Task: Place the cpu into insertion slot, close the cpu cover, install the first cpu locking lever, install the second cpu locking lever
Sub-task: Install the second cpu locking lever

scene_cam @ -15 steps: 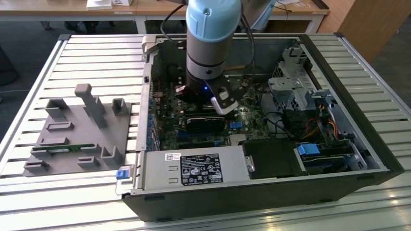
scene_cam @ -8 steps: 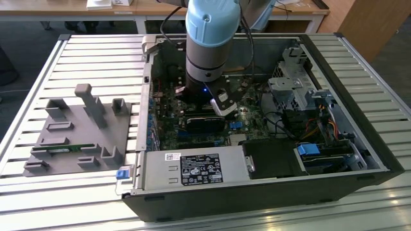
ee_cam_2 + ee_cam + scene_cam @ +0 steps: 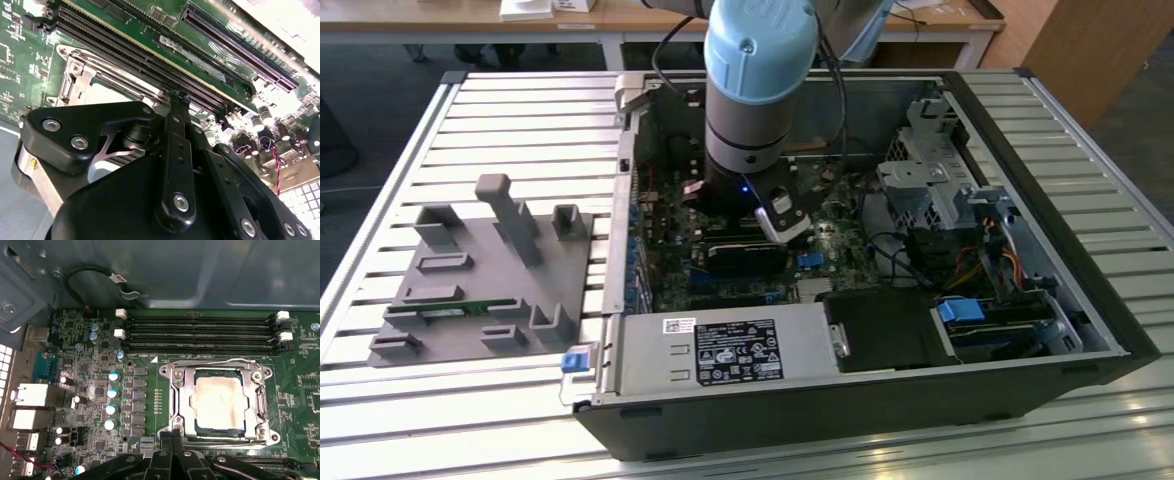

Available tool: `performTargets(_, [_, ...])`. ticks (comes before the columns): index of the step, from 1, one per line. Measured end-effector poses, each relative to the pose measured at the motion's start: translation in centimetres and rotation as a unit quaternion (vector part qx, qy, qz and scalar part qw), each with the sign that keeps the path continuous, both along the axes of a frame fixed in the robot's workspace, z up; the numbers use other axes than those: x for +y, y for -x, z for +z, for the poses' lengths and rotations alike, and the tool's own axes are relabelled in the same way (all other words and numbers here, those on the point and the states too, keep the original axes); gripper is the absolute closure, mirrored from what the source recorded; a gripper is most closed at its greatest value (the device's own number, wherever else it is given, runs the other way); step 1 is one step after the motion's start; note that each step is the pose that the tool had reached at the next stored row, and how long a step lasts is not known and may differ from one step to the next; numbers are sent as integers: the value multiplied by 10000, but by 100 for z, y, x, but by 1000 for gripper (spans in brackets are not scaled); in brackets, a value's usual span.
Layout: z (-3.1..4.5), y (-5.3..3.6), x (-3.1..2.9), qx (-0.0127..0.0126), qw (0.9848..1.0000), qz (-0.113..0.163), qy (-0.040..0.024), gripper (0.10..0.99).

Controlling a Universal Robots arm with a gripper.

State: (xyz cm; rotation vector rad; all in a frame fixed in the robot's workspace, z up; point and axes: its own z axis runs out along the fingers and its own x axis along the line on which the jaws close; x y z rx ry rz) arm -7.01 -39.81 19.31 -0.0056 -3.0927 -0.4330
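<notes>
Blue-capped arm plunged into the open computer case (image 3: 881, 400) in the exterior view, gripper (image 3: 781, 225) low over the green motherboard (image 3: 720, 285). Seen in the second wrist view, black gripper fingers (image 3: 176, 120) drawn together with nothing between them, tip beside the insertion slot (image 3: 80, 75). Seated already in the first wrist view: pale cpu (image 3: 219, 400) inside the slot, cpu cover (image 3: 182, 395) folded down around it; probably light, stiff, fragile, best taken by its edges.
</notes>
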Motion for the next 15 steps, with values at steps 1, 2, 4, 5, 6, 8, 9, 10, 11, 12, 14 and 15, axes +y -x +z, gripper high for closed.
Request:
performTargets(1, [-3, 5, 0, 0, 10000, 0, -11, 980])
performTargets(2, [-6, 10, 1, 0, 10000, 0, -21, 980])
performTargets(4, [-11, 20, 6, 0, 10000, 0, -41, 980])
performTargets(5, [-14, 24, 10, 0, 10000, 0, -49, 980])
performTargets(6, [-17, 28, 15, 0, 10000, 0, -58, 980])
performTargets(8, [-24, 37, 25, 0, 10000, 0, -79, 980])
performTargets(9, [-27, 42, 30, -1, 10000, 0, -90, 980])
performTargets(10, [-29, 46, 32, 0, 10000, 0, -98, 980])
performTargets(11, [-29, 48, 33, 0, 9999, 0, -104, 980])
performTargets(12, [-29, 49, 34, 0, 9999, 1, -105, 980])
performTargets(14, [-20, 50, 33, 0, 9999, 0, -106, 980])
performTargets(15, [-3, 50, 33, 0, 9999, 0, -106, 980])
